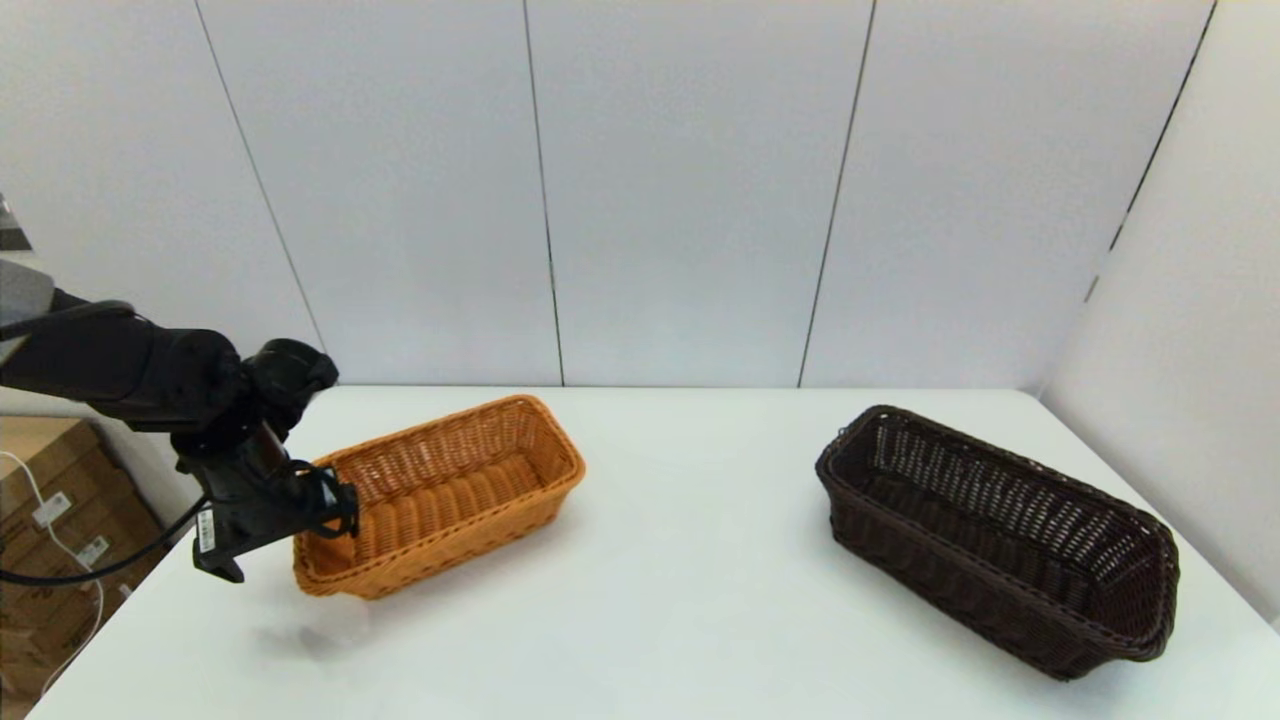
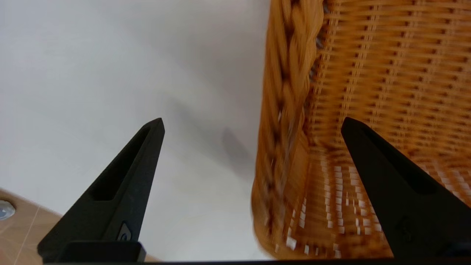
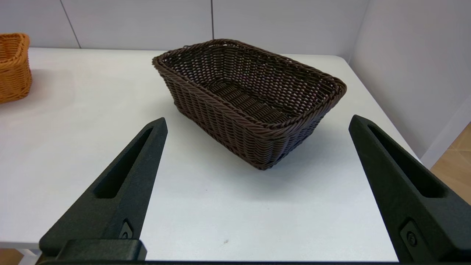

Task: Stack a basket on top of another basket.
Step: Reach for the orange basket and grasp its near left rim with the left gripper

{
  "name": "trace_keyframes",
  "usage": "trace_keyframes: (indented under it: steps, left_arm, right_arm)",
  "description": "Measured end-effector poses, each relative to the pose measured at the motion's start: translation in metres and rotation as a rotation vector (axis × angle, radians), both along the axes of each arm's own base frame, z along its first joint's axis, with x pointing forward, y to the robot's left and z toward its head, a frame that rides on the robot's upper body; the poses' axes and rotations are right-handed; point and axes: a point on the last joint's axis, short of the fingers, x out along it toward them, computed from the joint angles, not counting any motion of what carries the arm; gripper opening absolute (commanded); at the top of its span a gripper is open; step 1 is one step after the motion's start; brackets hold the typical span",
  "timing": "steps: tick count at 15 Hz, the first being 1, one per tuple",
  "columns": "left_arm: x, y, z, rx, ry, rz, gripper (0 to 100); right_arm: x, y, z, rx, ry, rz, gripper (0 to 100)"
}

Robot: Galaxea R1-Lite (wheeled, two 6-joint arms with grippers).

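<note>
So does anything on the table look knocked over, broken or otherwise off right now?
Nothing stands out. The orange basket and dark brown basket both sit upright, apart and empty; the open left gripper straddles the orange basket's rim.

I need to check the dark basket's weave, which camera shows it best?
The right wrist view: the dark brown basket sits in its upper middle, close and whole. The head view shows it farther off, on the table's right. The left wrist view misses it.

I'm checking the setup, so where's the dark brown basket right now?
In the head view the dark brown basket sits on the white table at the robot's right, well apart from the orange basket on the left.
</note>
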Motion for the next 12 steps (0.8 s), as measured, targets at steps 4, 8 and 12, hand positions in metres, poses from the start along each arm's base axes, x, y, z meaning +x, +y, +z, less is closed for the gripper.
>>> trace_keyframes:
  steps: [4,8,12]
  left_arm:
    - [0.012,0.000,-0.027,-0.001,0.025,0.000,100]
    - [0.015,-0.002,-0.041,-0.009,0.058,-0.002,100]
    - [0.014,-0.004,-0.040,-0.100,0.058,-0.018,0]
  right_arm:
    - [0.000,0.000,0.000,0.000,0.000,0.000,100]
    - [0.000,0.000,0.000,0.001,0.000,0.001,100]
    - [0.000,0.000,0.000,0.000,0.000,0.000,100]
